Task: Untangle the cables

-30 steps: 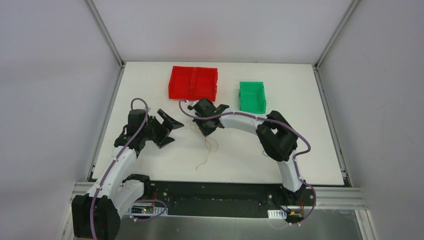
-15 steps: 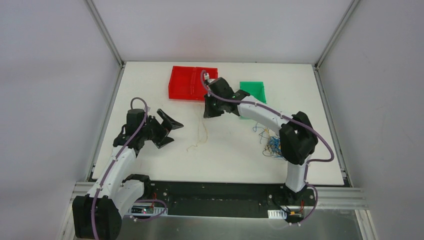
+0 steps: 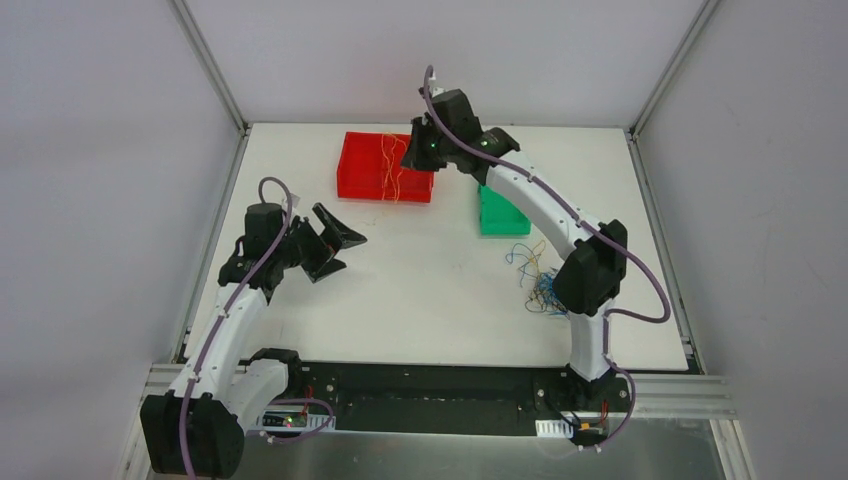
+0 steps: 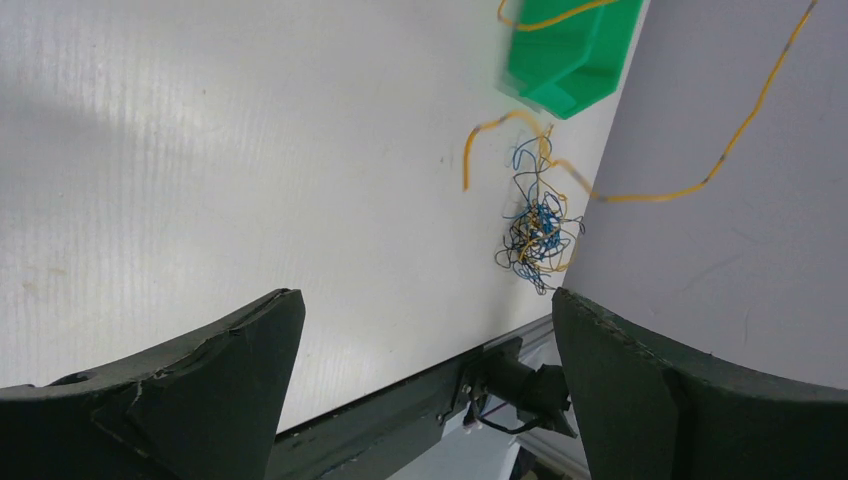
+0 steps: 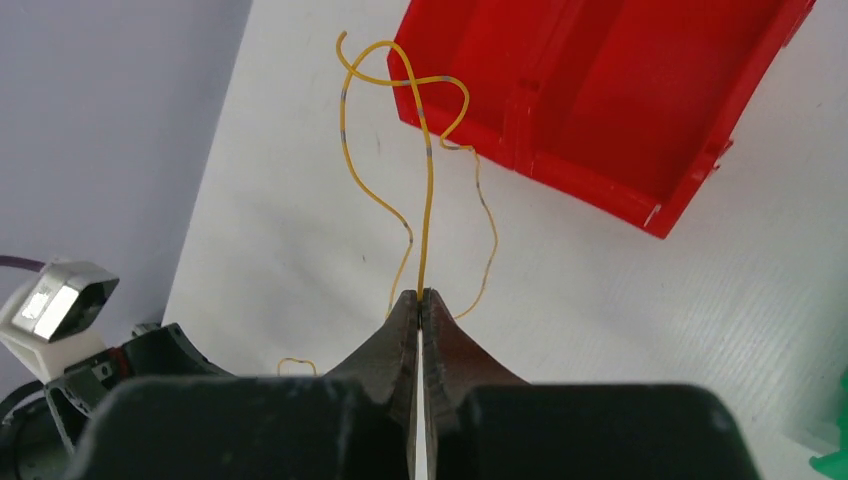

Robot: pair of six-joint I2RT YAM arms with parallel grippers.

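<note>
A loose tangle of blue, yellow and black cables (image 3: 538, 285) lies on the white table beside the right arm's elbow; the left wrist view shows the tangle (image 4: 537, 230) too. My right gripper (image 3: 418, 152) hangs high over the red bin (image 3: 360, 165), shut on thin orange-yellow cables (image 3: 390, 170) that dangle over the bin. In the right wrist view the right gripper (image 5: 420, 296) pinches a yellow cable (image 5: 428, 170) at its tips, above the red bin's (image 5: 620, 90) edge. My left gripper (image 3: 340, 240) stands open over the left of the table, nothing between its fingers (image 4: 250, 340).
A green bin (image 3: 500, 215) sits right of the red bin, partly under the right arm, and shows as the green bin (image 4: 575, 50) in the left wrist view. The table's black front rail (image 4: 400, 420) lies below the left fingers. Grey walls enclose the table.
The right arm rose from the table's middle and swung back over the red bin, carrying the yellow cables up with it. The tangle came into view. The left arm barely moved.
</note>
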